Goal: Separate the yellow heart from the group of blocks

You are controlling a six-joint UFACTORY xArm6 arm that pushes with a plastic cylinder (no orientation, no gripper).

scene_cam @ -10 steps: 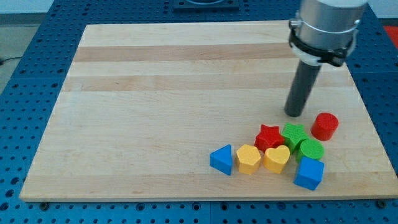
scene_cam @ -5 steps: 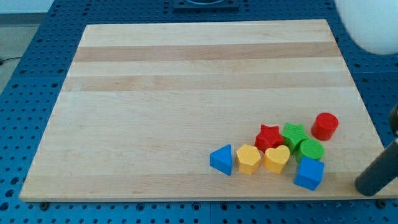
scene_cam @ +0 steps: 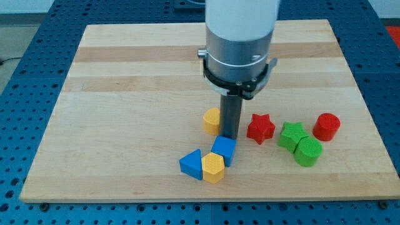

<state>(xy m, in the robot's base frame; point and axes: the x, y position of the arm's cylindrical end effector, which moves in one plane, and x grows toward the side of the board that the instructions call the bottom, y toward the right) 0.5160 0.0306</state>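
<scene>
Tip: my tip (scene_cam: pixel 229 137) is pressing the board beside the yellow heart (scene_cam: pixel 212 120), at its 4 o'clock; a bare rod, gripping nothing | Change: the heart is now sitting apart at 11 o'clock of the blue cube (scene_cam: pixel 224 149), yellow hexagon (scene_cam: pixel 213 167) and blue triangle (scene_cam: pixel 191 164) | Versus earlier: the cluster is splitting; the red star (scene_cam: pixel 260 128) and greens are lying at 3 o'clock.

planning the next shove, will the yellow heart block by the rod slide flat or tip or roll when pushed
The yellow heart-shaped block looks squat and flat-bottomed, so it probably slides rather than tips or rolls. It seems rigid, likely light plastic. My tip sits beside it off-centre, so it may spin on the smooth wooden board.
</scene>
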